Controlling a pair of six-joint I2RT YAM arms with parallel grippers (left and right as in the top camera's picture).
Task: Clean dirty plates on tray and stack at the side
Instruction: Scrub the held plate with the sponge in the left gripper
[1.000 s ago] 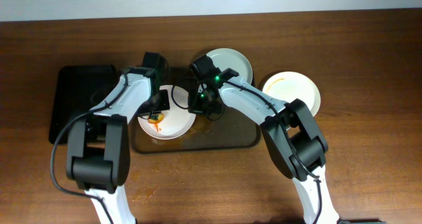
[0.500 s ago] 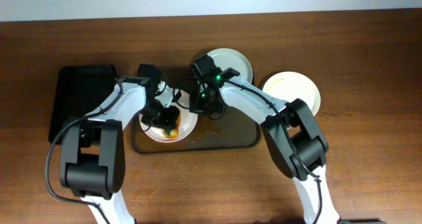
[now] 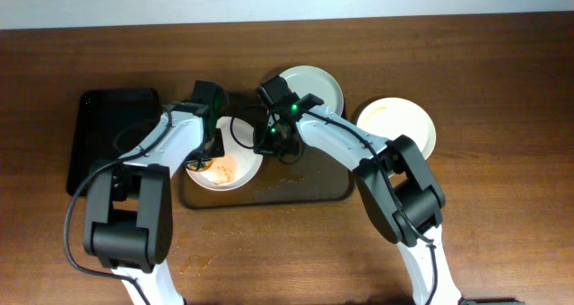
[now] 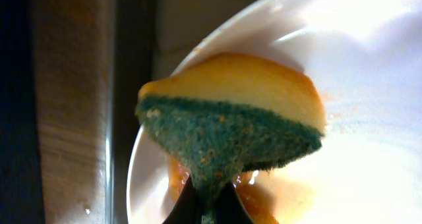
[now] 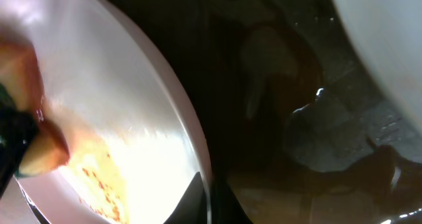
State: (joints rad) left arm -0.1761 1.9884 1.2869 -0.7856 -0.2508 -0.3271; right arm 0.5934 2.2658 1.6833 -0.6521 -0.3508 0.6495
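One dirty plate (image 3: 244, 135) on the tray (image 3: 305, 190) is smeared orange and is being scrubbed with a sponge (image 4: 231, 132) clamped in the left gripper (image 4: 208, 201). Its rim is pinched by the right gripper (image 5: 206, 196). Nothing is stacked yet: a second plate (image 3: 318, 85) and a third plate (image 3: 404, 126) lie apart.

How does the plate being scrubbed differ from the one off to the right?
The scrubbed plate sits on the tray; the right-hand plate lies on bare table. The scrubbed plate has an orange smear and a sponge on it; the right-hand plate only a faint orange streak. The right gripper pinches the scrubbed plate's rim; the right-hand plate is untouched. Both are round, white.
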